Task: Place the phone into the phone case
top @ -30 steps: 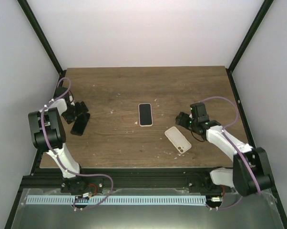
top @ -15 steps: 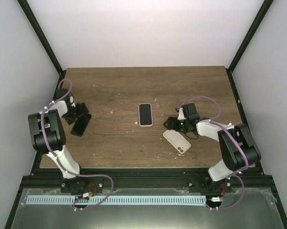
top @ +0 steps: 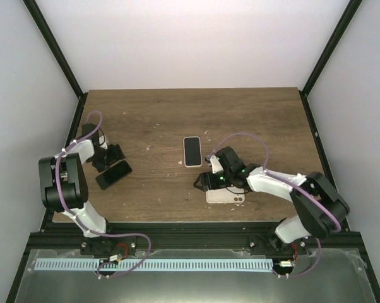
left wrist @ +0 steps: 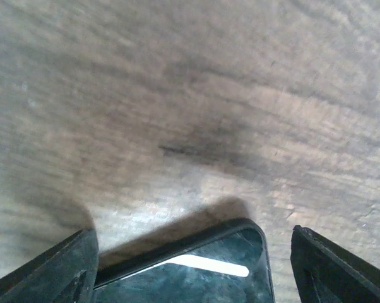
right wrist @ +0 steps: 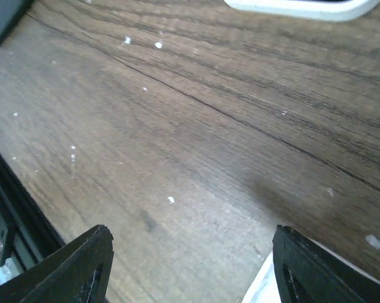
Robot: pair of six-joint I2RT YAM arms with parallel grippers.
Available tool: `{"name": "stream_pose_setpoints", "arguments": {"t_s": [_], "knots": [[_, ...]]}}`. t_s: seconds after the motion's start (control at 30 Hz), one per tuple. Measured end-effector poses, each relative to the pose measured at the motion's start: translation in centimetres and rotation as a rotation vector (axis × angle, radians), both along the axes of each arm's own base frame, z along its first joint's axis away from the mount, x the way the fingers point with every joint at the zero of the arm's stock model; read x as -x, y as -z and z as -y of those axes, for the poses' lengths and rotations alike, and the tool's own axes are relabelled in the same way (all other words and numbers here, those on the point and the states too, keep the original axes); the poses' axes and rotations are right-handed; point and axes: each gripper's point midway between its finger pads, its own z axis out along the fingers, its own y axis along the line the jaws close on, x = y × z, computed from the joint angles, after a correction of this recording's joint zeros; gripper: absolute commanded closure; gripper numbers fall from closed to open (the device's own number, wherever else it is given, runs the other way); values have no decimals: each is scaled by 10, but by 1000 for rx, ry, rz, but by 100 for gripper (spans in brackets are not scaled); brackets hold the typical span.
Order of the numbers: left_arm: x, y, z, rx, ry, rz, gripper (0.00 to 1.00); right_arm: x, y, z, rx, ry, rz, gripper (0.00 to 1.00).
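Observation:
The phone (top: 113, 174), glossy black, lies flat and askew at the table's left side. My left gripper (top: 112, 161) is open at its far end. In the left wrist view the phone's rounded corner (left wrist: 196, 268) sits between the fingers (left wrist: 51, 271): the left one is at its edge, the right one stands apart. A cream phone case (top: 226, 196) lies crosswise near the front, right of centre. My right gripper (top: 204, 182) hovers open at its left end. In the right wrist view only a white corner of the case (right wrist: 266, 287) shows, beside the right finger (right wrist: 332, 268).
A second cream-rimmed slab with a dark face (top: 192, 151) lies at the table's centre; its edge (right wrist: 303, 7) shows at the top of the right wrist view. The black frame rail (right wrist: 13, 202) runs along the table's front edge, in front of the right gripper.
The phone has slid right and turned, with my left gripper following it. My right arm has swung left, and the cream case has turned from diagonal to crosswise. Both jaws have narrowed a little.

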Motion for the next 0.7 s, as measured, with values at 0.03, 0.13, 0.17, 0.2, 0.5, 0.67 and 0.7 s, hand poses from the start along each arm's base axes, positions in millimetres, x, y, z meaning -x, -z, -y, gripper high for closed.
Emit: {"name": "stream_pose_setpoints", "arguments": {"t_s": [0.03, 0.13, 0.17, 0.2, 0.5, 0.67, 0.7], "knots": [[4, 0, 1, -4, 6, -15, 19, 2, -5, 0, -2, 0, 9, 30], [12, 0, 2, -30, 40, -33, 18, 2, -30, 3, -30, 28, 51, 29], [13, 0, 3, -36, 58, -29, 16, 1, -41, 4, -47, 37, 68, 29], [15, -1, 5, -47, 83, -25, 16, 1, -50, 5, -67, 45, 83, 29], [10, -21, 31, -194, 297, 56, 13, 22, -97, 36, -174, 286, 13, 29], [12, -35, 22, -262, 236, 111, 9, 48, -73, 69, -210, 517, -157, 26], [12, -35, 16, -275, 213, 108, 9, 50, -70, 73, -206, 552, -181, 26]]}}
